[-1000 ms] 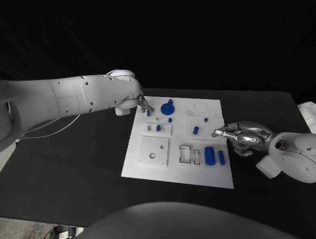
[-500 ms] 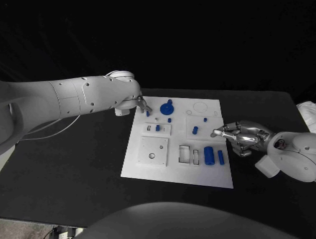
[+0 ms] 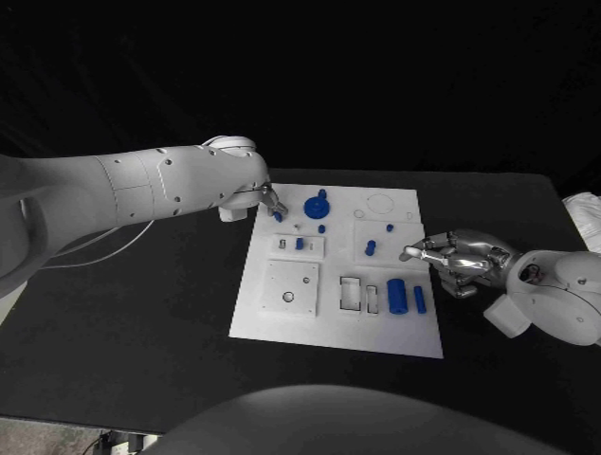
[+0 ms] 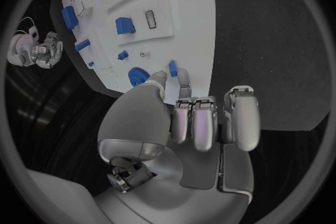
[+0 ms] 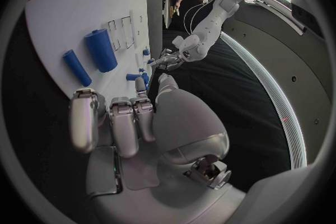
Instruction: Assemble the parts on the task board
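Black counter (image 3: 136, 313), carrying one white task board (image 3: 290, 320) at its middle. Left hand (image 3: 269, 201): at the board's far left corner, fingertips (image 4: 183, 75) around a small blue peg (image 4: 173, 68) on the board surface, not yet pinching it; whether the peg is already seated in a hole cannot be told. Beside it on the board: blue gear-like knob (image 3: 318, 204), small blue stud (image 3: 324, 228), short blue block (image 3: 300, 244) in a recessed plate, blue peg (image 3: 372, 249) lying near the board's middle, large blue cylinder (image 3: 398, 295) and slimmer blue cylinder (image 3: 420, 300) side by side toward the right edge. Right hand (image 3: 454, 258): at the board's right edge, fingers curled inward, nothing visibly held. Step in hand, by judgement: picking up the small peg at the far-left corner. Next move would call for closing the fingers on it, then lifting it.
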